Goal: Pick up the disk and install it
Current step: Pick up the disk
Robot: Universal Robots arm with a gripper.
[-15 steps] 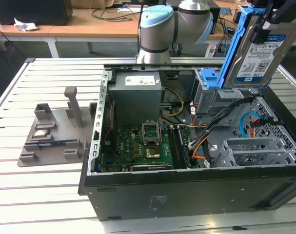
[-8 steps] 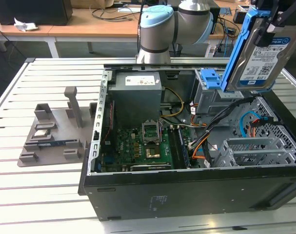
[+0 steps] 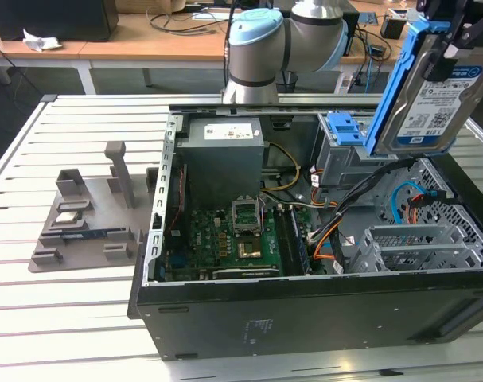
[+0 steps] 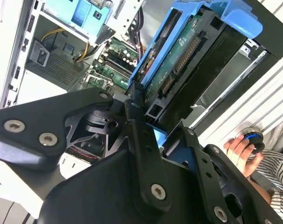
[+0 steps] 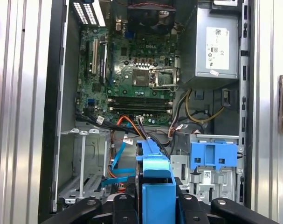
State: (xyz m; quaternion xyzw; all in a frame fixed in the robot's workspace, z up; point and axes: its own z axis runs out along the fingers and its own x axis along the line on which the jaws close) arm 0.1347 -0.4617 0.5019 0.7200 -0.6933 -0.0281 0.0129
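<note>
Right now the jaws are closed on the disk [image 3: 432, 95], high in the upper right of the exterior view above the open computer case [image 3: 289, 318], and a slip could drop it onto the cables [image 3: 329, 237].

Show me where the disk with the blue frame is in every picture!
Exterior view: the disk hangs tilted at the exterior view's right, above the open computer case.
Second wrist view: the disk is edge-on, green underside showing, clamped in the gripper.
First wrist view: its blue frame edge sits over the case.
Shared landmark: the blue latch plate inside the case.
</note>
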